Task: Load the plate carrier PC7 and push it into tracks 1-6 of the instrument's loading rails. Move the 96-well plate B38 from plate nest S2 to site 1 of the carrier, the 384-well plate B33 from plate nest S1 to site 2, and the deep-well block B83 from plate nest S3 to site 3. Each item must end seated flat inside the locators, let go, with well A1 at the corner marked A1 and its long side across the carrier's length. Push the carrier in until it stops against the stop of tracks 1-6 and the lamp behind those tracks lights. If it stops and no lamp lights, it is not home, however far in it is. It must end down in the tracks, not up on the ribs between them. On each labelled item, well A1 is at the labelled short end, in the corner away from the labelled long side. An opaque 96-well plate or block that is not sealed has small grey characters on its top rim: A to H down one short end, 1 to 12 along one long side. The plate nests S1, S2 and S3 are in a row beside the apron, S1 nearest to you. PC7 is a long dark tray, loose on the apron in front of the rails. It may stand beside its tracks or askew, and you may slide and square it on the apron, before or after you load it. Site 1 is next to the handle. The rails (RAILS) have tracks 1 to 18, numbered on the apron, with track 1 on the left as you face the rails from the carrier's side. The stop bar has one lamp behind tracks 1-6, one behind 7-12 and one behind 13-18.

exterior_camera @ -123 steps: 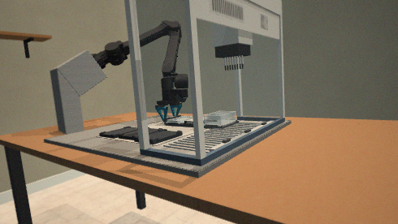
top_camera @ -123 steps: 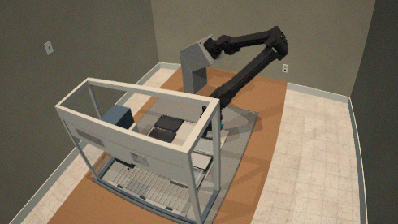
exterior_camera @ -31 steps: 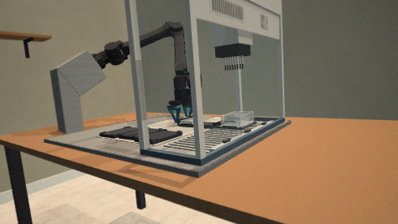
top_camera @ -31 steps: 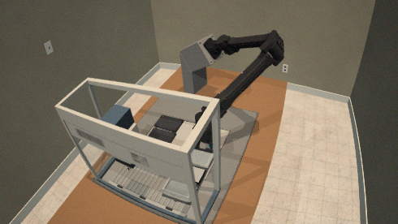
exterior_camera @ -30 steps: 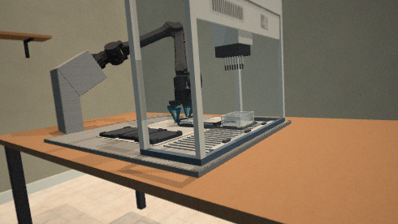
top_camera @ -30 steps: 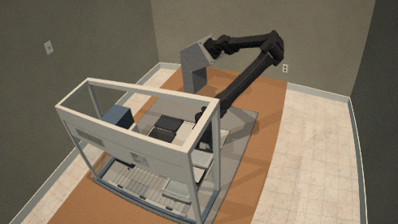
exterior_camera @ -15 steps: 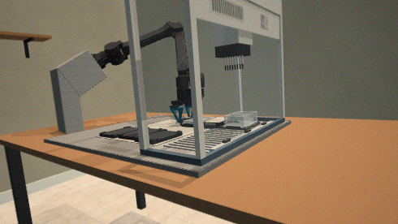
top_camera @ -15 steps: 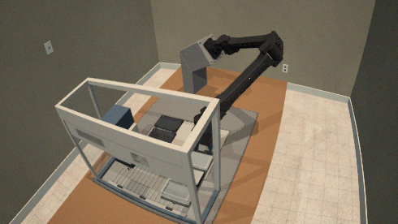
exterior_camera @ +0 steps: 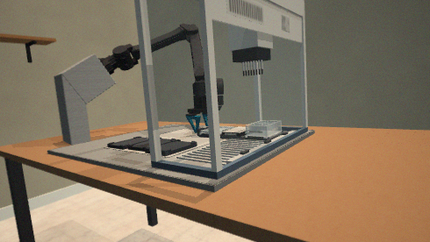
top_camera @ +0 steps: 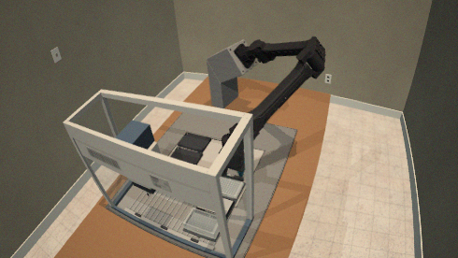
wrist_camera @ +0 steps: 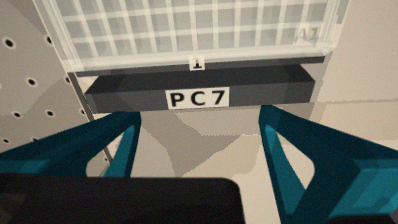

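Observation:
In the wrist view the dark handle of carrier PC7 (wrist_camera: 200, 92) lies just ahead of my gripper (wrist_camera: 199, 111), with its white label facing me. My teal fingers stand open on either side, a little short of the handle, with nothing between them. Behind the handle a pale gridded plate (wrist_camera: 192, 30) sits at the site marked 1, with an A1 mark at its right corner. In the exterior view the gripper (exterior_camera: 197, 124) is low over the deck at the carrier's near end (exterior_camera: 232, 131). A clear deep-well block (exterior_camera: 263, 128) sits at the carrier's far end.
The white instrument frame (top_camera: 159, 140) stands over the rails (exterior_camera: 215, 151), and it partly hides the gripper in the top view. Dark plate nests (top_camera: 192, 147) lie on the deck beside the apron. A pipetting head (exterior_camera: 251, 59) hangs above. A perforated panel (wrist_camera: 25, 75) lies left of the carrier.

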### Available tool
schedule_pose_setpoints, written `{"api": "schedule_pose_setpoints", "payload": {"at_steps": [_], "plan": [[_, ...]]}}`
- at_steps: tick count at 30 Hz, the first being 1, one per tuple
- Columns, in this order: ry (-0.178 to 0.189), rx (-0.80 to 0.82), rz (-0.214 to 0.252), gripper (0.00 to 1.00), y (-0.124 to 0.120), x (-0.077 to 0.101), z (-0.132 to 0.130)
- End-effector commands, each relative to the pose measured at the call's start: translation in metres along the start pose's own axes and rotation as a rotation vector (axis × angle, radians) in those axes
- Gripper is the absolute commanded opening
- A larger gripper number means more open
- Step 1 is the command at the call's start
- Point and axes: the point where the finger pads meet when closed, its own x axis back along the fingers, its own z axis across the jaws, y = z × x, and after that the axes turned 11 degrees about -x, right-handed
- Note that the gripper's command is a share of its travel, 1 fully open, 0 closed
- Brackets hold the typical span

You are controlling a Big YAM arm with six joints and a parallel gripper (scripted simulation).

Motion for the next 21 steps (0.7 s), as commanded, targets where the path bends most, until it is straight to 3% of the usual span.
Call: {"api": "schedule_pose_setpoints", "payload": {"at_steps": [1, 21], "plan": [[0.002, -0.011, -0.050, 0.80, 0.030, 0.015, -0.001], [0.002, -0.019, -0.051, 0.80, 0.049, 0.017, 0.003]]}}
